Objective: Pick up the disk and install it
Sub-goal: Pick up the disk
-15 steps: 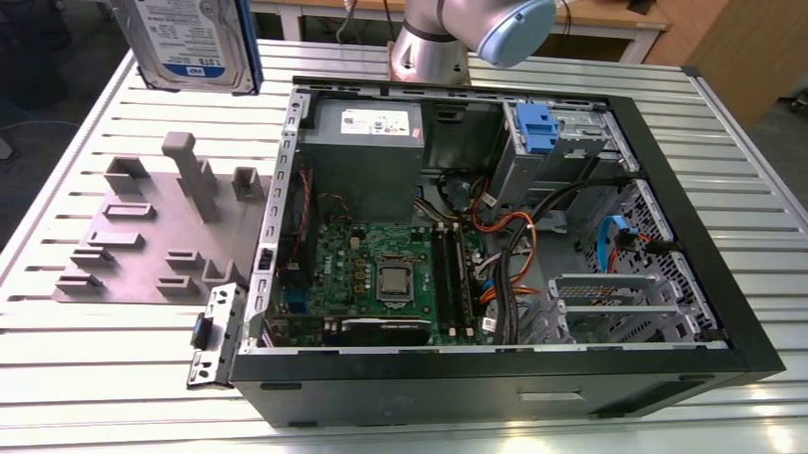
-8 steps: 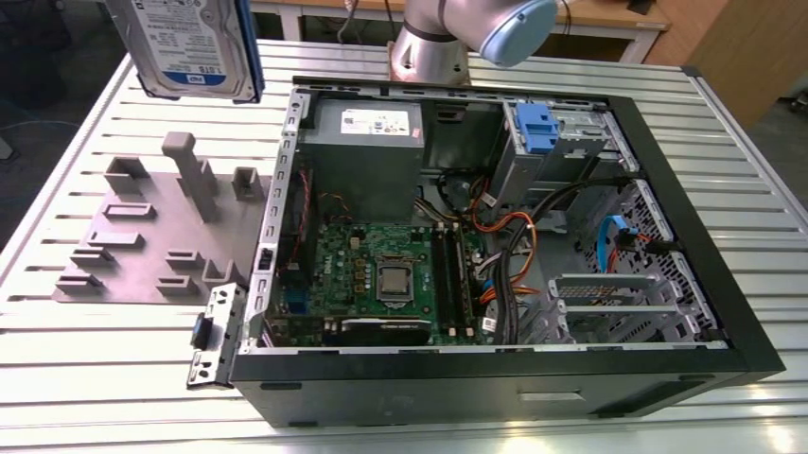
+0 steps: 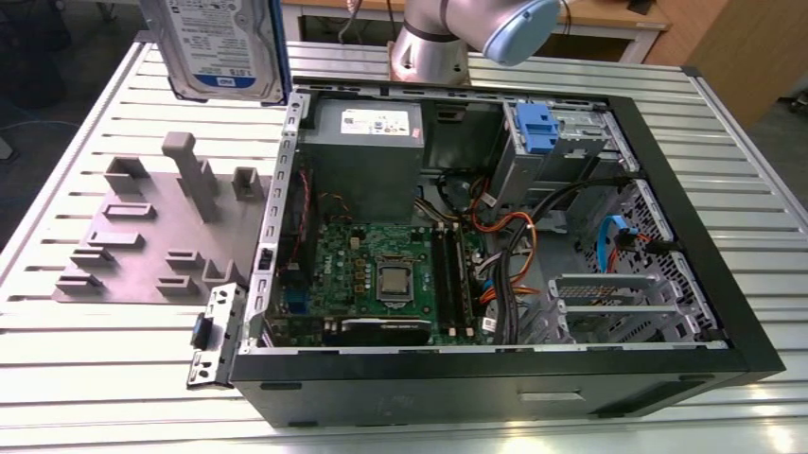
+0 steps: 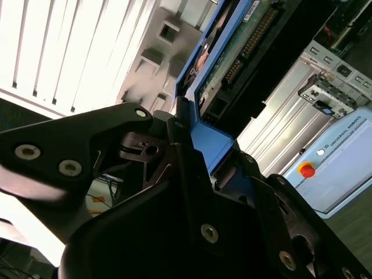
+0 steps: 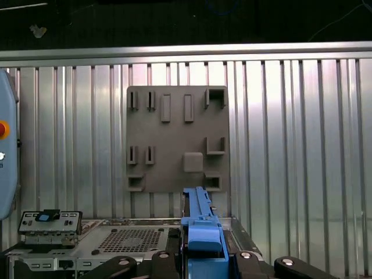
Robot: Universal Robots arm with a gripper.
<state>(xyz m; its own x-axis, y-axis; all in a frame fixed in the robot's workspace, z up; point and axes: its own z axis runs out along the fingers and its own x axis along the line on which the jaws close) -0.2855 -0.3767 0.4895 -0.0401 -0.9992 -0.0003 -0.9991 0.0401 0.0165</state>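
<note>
The disk [image 3: 215, 47], a silver drive with a white-and-blue label and a blue carrier frame, hangs upright in the air at the exterior view's upper left. It is above the table, left of the open computer case [image 3: 707, 236]. In both wrist views my gripper [image 4: 200, 148] [image 5: 203, 258] is shut on the edge of the disk's blue frame [image 4: 215, 142] [image 5: 200, 226]. The black fingers [image 4: 131, 119] press on it from both sides. The disk's green circuit board [image 4: 244, 40] faces the second wrist view.
A grey fixture plate [image 3: 151, 236] [image 5: 174, 139] with upright pegs lies on the slatted metal table, below the disk. Inside the case sit a grey power-supply box [image 3: 366, 142], the motherboard [image 3: 378, 274], cables, and a drive cage with a blue latch [image 3: 536, 128]. The arm's base [image 3: 436, 47] stands behind the case.
</note>
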